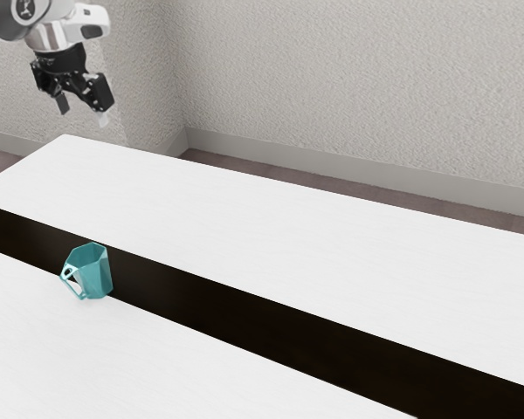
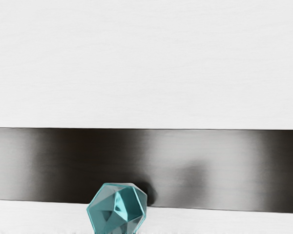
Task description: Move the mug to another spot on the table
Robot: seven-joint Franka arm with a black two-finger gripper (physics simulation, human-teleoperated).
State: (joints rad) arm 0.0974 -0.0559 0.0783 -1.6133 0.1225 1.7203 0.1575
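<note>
Mug: teal, faceted, angular handle; upright at the dark band's edge, exterior view's left.
Gripper: black; fingers apart, holding nothing; high above, well apart from mug.
Table: matte white.
Band: dark, glossy.

A bare room (stippled wall, baseboard) with a white table.
</note>
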